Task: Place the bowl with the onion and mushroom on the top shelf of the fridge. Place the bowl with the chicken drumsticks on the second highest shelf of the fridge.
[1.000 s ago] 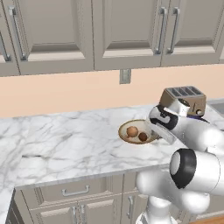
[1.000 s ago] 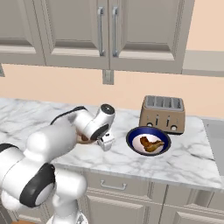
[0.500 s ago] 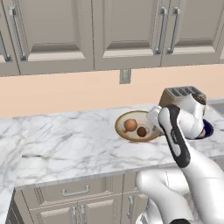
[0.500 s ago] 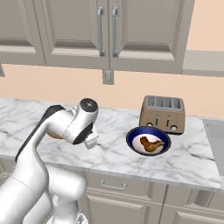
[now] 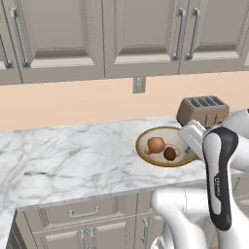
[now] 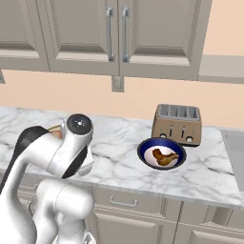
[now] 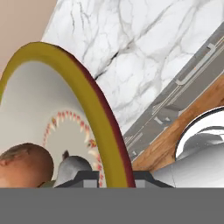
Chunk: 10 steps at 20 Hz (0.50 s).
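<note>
The yellow-rimmed bowl (image 5: 165, 158) holds an onion (image 5: 155, 144) and a dark mushroom (image 5: 170, 153). It hangs just above the marble counter (image 5: 73, 160). My gripper (image 5: 190, 142) is shut on its right rim. In the hand view the rim (image 7: 94, 109) runs down between my fingertips, with the gripper (image 7: 112, 177) clamped on it and a brown piece of food (image 7: 24, 164) inside. The blue bowl (image 6: 143, 151) with chicken drumsticks (image 6: 163, 157) sits on the counter in front of the toaster. A sliver of the held bowl (image 6: 55, 128) peeks out behind my arm.
A toaster (image 6: 177, 125) stands at the back right of the counter, also seen as the toaster (image 5: 203, 109). Upper cabinets (image 5: 121, 34) hang above, with an outlet (image 5: 139, 84) on the wall. Drawers (image 5: 82, 214) run under the counter edge.
My arm has folded up and back toward the base, and the held bowl has shifted slightly to the right. The blue bowl and toaster have not moved.
</note>
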Available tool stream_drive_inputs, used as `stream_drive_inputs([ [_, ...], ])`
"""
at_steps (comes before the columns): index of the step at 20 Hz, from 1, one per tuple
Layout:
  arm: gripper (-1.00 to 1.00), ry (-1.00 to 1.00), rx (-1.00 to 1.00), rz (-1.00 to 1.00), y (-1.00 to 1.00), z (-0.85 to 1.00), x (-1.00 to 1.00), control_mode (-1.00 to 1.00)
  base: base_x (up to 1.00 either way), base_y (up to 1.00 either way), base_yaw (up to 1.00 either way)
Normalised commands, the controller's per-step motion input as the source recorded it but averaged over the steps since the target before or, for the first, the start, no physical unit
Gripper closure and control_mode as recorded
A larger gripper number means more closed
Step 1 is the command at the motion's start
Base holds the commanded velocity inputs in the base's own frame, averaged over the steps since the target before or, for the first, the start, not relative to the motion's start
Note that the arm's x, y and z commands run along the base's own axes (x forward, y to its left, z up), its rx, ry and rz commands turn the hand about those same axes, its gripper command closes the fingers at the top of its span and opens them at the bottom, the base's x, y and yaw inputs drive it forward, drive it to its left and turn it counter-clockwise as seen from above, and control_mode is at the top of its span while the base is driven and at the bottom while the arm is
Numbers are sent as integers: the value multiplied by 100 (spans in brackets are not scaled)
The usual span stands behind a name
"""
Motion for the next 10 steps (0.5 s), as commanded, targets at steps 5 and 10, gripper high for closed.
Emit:
stream_drive_inputs([
  [5, 100, 0, 0, -1, 0, 0, -1, -100, 0, 0, 0],
  [10, 100, 0, 0, 0, 0, 0, -4, 100, -45, -3, 0],
])
